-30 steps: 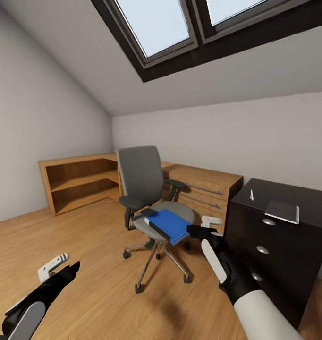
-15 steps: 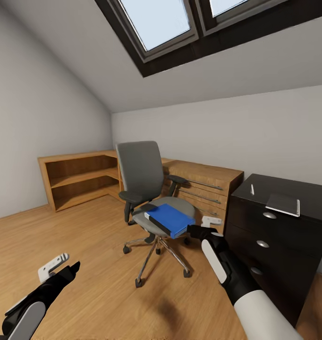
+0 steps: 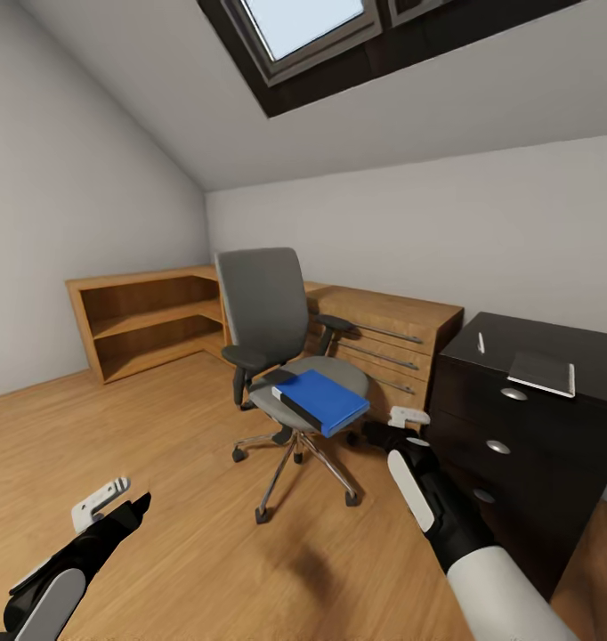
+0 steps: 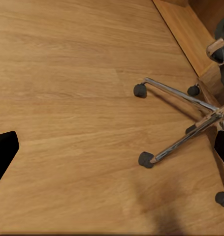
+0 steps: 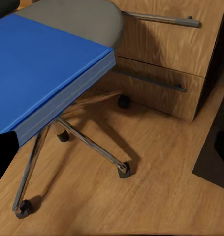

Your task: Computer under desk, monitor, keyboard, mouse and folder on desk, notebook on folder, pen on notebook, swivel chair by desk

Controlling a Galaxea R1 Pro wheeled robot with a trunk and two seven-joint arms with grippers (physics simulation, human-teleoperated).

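Observation:
The grey swivel chair (image 3: pixel 261 307) stands mid-room on the wood floor, left of the black desk (image 3: pixel 517 436). A bright blue folder (image 3: pixel 322 400) lies on its seat, seen close in the right wrist view as the folder (image 5: pixel 45 66). On the desk top lie the grey notebook (image 3: pixel 542 373) and the white pen (image 3: pixel 481 343), apart. My right gripper (image 3: pixel 394 425) is open, just right of the folder and touching nothing. My left gripper (image 3: pixel 131 495) hangs open low over the floor.
A light wooden drawer cabinet (image 3: pixel 388 343) stands behind the chair, with an open wooden shelf unit (image 3: pixel 143 322) to its left. The chair's chrome wheeled base (image 4: pixel 183 132) spreads over the floor. A sloped ceiling with a skylight (image 3: pixel 308 22) is overhead.
The whole picture has slid upward and the furniture looks a little nearer, so the camera moved. My left arm keeps its pose, my right arm has shifted a little to the right; nothing was taken hold of.

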